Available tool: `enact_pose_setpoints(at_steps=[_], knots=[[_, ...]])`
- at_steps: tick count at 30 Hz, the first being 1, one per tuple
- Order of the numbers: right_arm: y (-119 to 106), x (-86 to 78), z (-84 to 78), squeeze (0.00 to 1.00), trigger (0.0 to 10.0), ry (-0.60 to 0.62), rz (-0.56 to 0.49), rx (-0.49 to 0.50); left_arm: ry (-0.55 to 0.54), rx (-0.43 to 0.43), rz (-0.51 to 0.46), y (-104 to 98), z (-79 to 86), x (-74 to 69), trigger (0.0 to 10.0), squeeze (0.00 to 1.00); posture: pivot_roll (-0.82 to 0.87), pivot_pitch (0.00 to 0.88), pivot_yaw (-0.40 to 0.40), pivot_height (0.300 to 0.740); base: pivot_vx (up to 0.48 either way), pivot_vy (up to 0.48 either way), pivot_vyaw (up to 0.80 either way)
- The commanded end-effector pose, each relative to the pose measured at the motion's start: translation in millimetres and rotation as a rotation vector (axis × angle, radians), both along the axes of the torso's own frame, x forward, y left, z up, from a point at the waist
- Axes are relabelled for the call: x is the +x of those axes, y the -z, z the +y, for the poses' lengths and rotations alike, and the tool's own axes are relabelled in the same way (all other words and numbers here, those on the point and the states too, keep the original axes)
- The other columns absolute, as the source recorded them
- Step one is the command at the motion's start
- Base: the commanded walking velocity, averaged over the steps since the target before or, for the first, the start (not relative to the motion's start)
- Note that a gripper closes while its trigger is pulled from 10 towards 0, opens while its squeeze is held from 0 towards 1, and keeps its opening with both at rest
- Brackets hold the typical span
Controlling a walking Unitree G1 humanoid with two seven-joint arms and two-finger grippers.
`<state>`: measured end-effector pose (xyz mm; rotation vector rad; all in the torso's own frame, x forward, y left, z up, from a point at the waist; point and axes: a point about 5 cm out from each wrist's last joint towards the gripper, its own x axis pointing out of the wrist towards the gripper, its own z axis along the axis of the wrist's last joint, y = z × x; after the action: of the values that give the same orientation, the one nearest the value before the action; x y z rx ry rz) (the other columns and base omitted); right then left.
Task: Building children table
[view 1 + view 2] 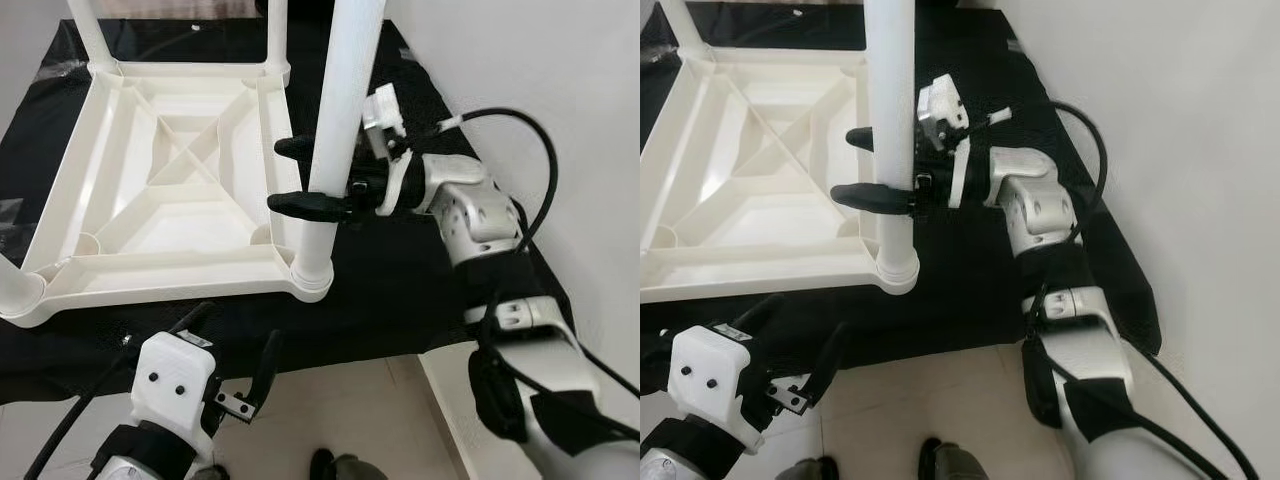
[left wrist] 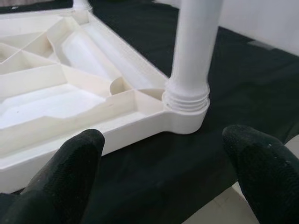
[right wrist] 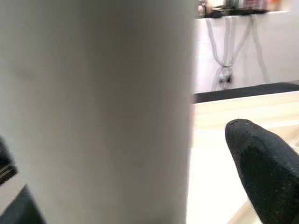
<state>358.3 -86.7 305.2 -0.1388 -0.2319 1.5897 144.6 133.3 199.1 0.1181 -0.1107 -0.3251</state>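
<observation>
The white plastic tabletop (image 1: 150,190) lies upside down on a black sheet (image 1: 400,290) spread over a table, its ribbed underside facing up. Legs stand upright from its corner sockets, and the near-right leg (image 1: 335,130) sits in its threaded socket at the corner closest to the robot's right side.

The right end effector (image 1: 300,175) reaches in from the right at mid-height of that leg, its two black fingers (image 1: 305,204) lying one on either side of the tube (the nearer finger looks to rest against it). Whether both fingers actually press the leg is hard to judge, since the right wrist view is blurred and very close to the white tube.

The left end effector (image 1: 235,360) hangs low near the front edge of the sheet, over the pale tiled floor (image 1: 350,410), its fingers spread wide apart and holding nothing. In the left wrist view they point toward the socket of the near-right leg.
</observation>
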Motion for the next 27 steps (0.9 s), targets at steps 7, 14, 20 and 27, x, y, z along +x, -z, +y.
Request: enact_pose_setpoints(at_steps=[7, 14, 20, 27], knots=[[0.8, 2.3, -7.9, 0.0, 0.0, -0.079, -0.005, 0.006, -0.01, 0.02, 0.007, 0.7, 1.7, -3.2, 10.0, 0.0, 0.18, 0.279, -0.15, 0.74, 0.0, 0.0, 0.0], [27.5, -4.1, -24.3, 0.0, 0.0, 0.12, -0.036, -0.009, -0.004, 0.013, -0.014, -3.5, 0.6, 1.2, 10.0, 0.0, 0.15, 0.268, -0.144, 0.74, 0.0, 0.0, 0.0], [102.3, -29.6, -9.4, 0.0, 0.0, 0.916, 0.133, -0.066, -0.008, 0.016, -0.014, -3.3, 3.9, 2.4, 10.0, 0.0, 0.15, 0.241, -0.135, 0.74, 0.0, 0.0, 0.0], [119.2, -70.7, 34.1, 0.0, 0.0, 0.986, 0.218, -0.011, 0.021, 0.01, -0.023, -3.6, 0.2, 9.3, 10.0, 0.0, 0.13, 0.215, -0.098, 0.74, 0.0, 0.0, 0.0]])
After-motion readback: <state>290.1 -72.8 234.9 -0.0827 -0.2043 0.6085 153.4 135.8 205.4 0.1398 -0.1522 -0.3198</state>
